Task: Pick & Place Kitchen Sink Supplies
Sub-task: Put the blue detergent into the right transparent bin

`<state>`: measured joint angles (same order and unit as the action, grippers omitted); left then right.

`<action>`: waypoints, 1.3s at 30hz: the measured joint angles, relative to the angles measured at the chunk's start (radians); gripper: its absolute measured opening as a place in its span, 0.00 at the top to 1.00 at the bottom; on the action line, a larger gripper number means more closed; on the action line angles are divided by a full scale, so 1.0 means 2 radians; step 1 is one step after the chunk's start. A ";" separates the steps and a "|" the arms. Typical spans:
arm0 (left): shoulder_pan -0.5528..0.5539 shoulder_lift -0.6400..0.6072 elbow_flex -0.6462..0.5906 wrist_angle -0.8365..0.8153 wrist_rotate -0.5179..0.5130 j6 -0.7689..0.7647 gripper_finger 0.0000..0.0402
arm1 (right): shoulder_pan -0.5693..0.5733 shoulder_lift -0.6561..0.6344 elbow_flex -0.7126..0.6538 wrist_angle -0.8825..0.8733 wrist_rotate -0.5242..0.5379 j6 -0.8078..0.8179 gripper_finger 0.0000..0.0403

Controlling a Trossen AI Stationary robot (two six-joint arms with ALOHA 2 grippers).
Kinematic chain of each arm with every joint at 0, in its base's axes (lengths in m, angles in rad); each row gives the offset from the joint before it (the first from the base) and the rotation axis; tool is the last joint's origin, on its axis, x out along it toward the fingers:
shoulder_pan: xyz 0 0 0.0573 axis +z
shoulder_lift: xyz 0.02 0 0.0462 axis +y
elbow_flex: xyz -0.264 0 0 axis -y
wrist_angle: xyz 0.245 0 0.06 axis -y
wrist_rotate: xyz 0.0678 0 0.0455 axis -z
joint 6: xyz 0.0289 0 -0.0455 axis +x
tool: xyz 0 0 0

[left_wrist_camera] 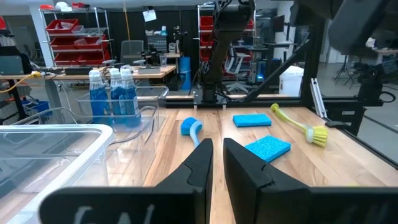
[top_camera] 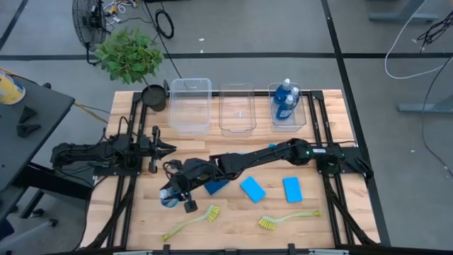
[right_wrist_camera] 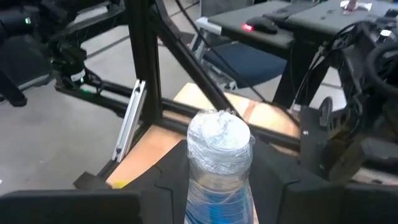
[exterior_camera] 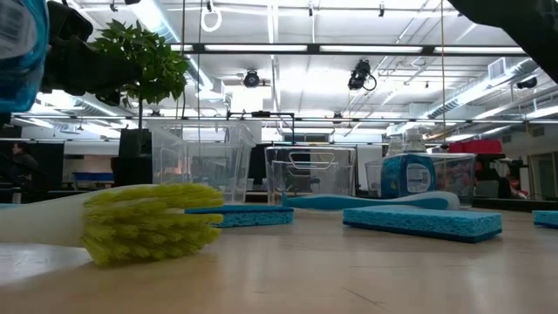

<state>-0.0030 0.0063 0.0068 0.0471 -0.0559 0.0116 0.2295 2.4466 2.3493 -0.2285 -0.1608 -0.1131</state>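
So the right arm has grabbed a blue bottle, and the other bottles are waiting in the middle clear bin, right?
Not quite. The right gripper is shut on a bottle, but the other bottles stand in the rightmost bin, not the middle one, which looks empty. The high view shows it.

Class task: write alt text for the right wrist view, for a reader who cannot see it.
A small blue bottle with a pale, crinkled cap stands upright, gripped between the right gripper's dark fingers. Behind it lie the wooden table's edge, black frame rails and the grey floor.
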 joint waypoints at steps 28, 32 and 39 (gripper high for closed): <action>0.000 0.000 0.000 0.000 0.000 0.000 0.89 | -0.038 -0.249 -0.304 0.090 0.054 -0.009 0.69; 0.000 0.000 0.000 0.000 0.000 0.000 0.89 | -0.053 -0.299 -0.360 0.089 0.075 -0.015 0.69; 0.000 0.000 0.000 0.000 0.000 0.000 0.89 | -0.081 -0.374 -0.441 0.092 0.086 -0.013 0.69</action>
<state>-0.0030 0.0063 0.0068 0.0475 -0.0559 0.0116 0.0667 1.6993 1.4676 -0.0452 0.0109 -0.1394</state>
